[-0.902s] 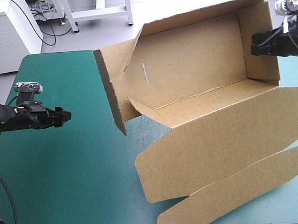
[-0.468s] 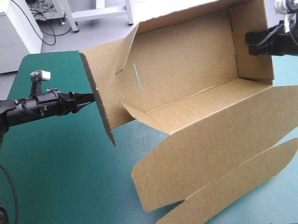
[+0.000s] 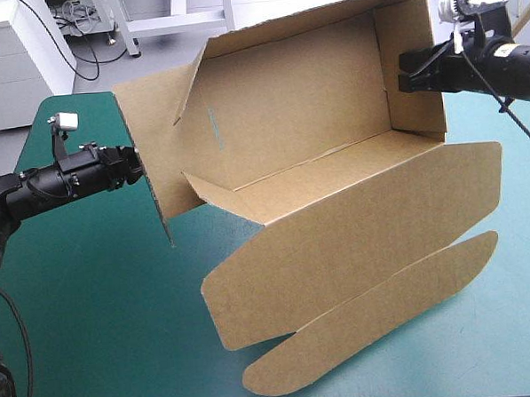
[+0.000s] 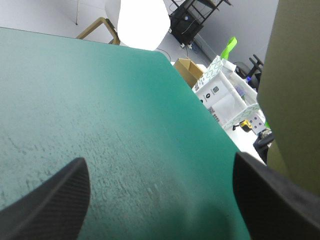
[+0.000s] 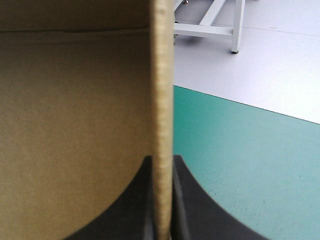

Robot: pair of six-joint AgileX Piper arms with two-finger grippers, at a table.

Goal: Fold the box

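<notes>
The brown box (image 3: 331, 97) is tilted up with its open side toward the front. Its back and end walls are raised and its lid (image 3: 356, 238) slopes down to the teal-green table (image 3: 84, 306). My right gripper (image 3: 408, 74) is shut on the top edge of the right end wall (image 5: 162, 100), which stands thin between the black fingers (image 5: 182, 200). My left gripper (image 3: 137, 165) is open at the outer face of the left end flap (image 3: 146, 134). In the left wrist view that flap (image 4: 295, 75) stands beside one finger (image 4: 270, 195), and only the cover shows between the fingers.
The lid's long rounded tongue (image 3: 369, 322) rests on the cover at the front right. The table's far left corner (image 3: 47, 108) lies just behind my left arm. In the left wrist view the table's edge (image 4: 200, 105) runs ahead of the gripper.
My right gripper has carried the box to the left. The left arm came in from the left to the end flap, its fingertips now hidden behind it in the high view.
</notes>
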